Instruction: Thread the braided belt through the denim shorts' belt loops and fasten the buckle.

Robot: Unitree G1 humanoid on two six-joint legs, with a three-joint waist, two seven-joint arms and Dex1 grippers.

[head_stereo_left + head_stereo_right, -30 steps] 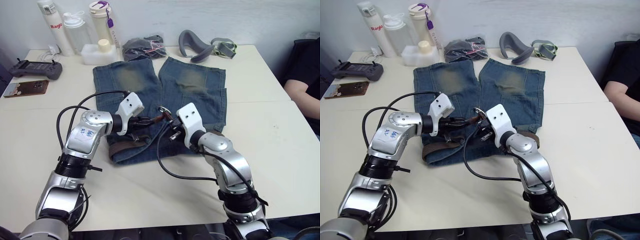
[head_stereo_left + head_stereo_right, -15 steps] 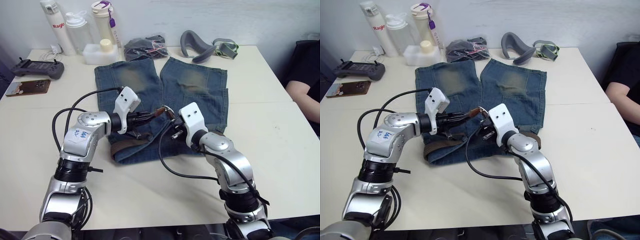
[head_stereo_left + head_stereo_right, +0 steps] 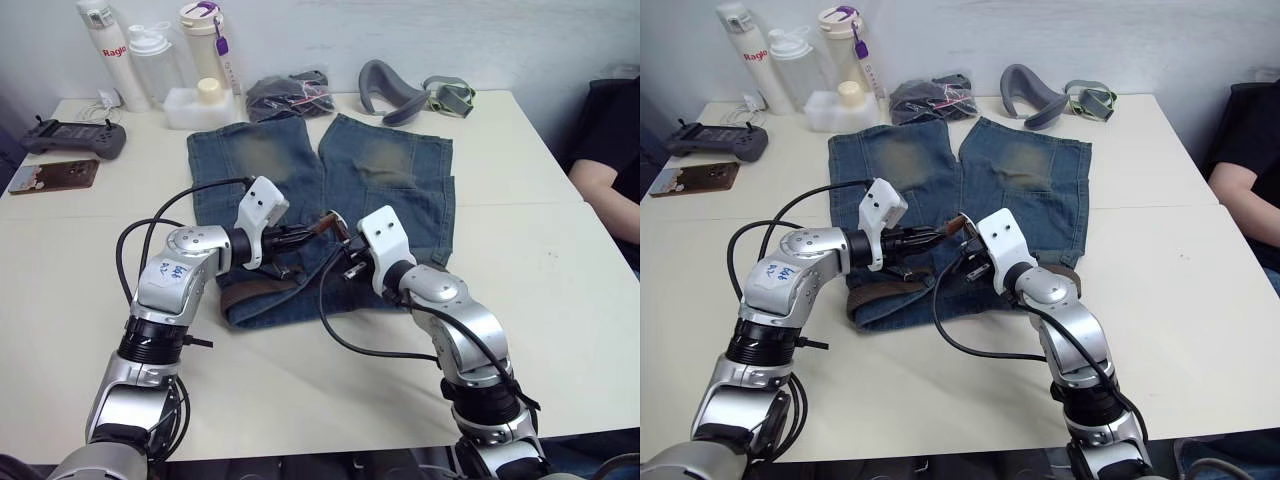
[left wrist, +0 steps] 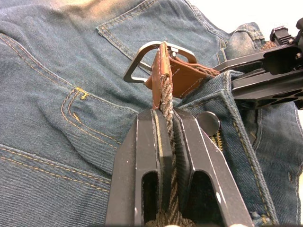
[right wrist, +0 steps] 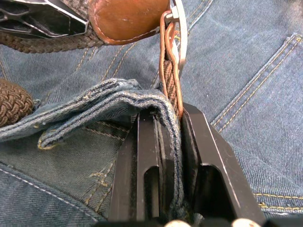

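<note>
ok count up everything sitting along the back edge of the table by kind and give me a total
Bottles: 3, a white one, a clear one, a cream one with a purple loop
Small tub: 1
Dark bundle in a clear bag: 1
Grey padded strap: 1
Handheld controller: 1
Total: 7

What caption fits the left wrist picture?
Left gripper pinches the braided belt just behind its leather tip, above the denim shorts.
</note>
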